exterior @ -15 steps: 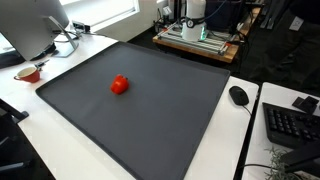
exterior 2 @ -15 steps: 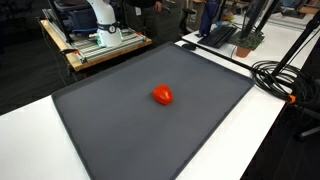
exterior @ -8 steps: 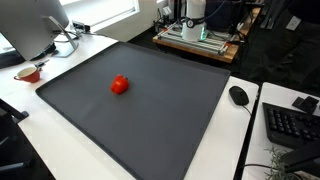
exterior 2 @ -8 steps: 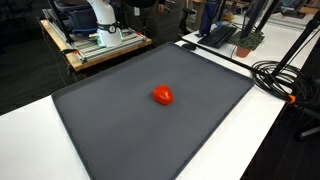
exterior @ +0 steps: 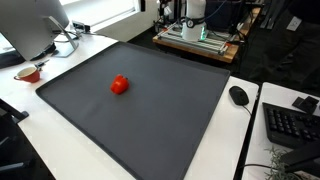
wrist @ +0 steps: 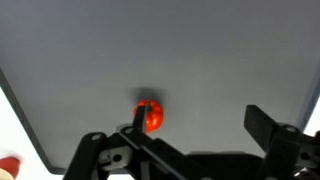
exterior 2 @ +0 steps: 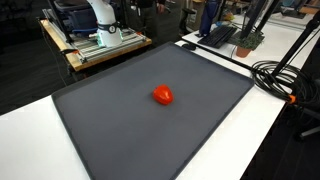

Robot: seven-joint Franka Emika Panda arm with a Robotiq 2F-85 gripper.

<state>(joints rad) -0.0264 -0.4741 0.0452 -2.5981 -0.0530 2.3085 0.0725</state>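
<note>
A small red tomato-like object (exterior: pixel 120 85) lies on the dark grey mat (exterior: pixel 150 125), a little off its middle; it shows in both exterior views (exterior 2: pixel 162 95). In the wrist view my gripper (wrist: pixel 200 118) is open and empty, high above the mat. The tomato (wrist: pixel 153 116) sits below, just beside the left fingertip (wrist: pixel 140 112), which covers part of it. The right fingertip (wrist: pixel 262 122) stands far from it. The gripper itself is mostly out of frame in both exterior views; only a black fingertip at the top edge and the arm's white base (exterior 2: pixel 100 15) behind the mat show.
A computer mouse (exterior: pixel 238 95) and keyboard (exterior: pixel 290 125) lie beside one edge of the mat. A monitor (exterior: pixel 30 25) and a small red cup (exterior: pixel 28 72) stand at another side. Black cables (exterior 2: pixel 280 75) run along the white table. A wooden base (exterior 2: pixel 95 48) carries the arm.
</note>
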